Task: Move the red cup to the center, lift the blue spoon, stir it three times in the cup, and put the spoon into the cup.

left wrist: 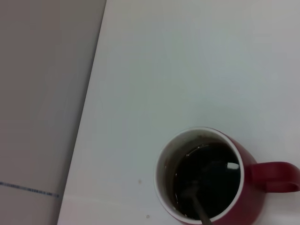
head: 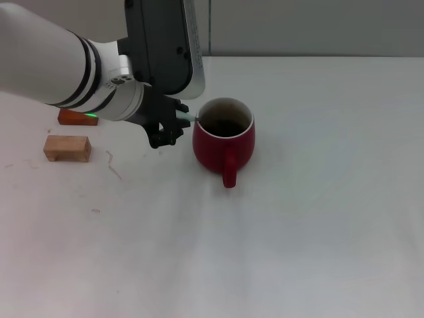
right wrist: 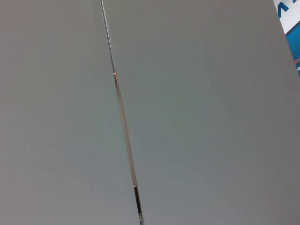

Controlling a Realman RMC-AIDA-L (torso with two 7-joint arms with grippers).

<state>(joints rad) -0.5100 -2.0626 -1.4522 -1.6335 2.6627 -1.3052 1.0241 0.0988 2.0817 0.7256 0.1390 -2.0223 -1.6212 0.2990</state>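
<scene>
Standing upright on the white table (head: 318, 218), the rounded dark-red ceramic mug w/ cream rim (head: 224, 147) has its handle facing the robot. Left gripper (head: 173, 124) sits just beside the mug's left rim, fingers closed on the pale-blue handle of the slim spoon (head: 187, 116); its grey metal bowel end dips into the mug's dark inside (left wrist: 199, 206). Wooden block (head: 67, 148) & orange block (head: 74, 117) lie well left of the mug.

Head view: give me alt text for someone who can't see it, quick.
The left gripper holds the blue spoon by its handle at the rim of the red cup, the spoon reaching into the cup's dark inside. The cup stands upright on the white table, handle toward the camera. Two small blocks lie to the robot's left; the right arm is out of view.
</scene>
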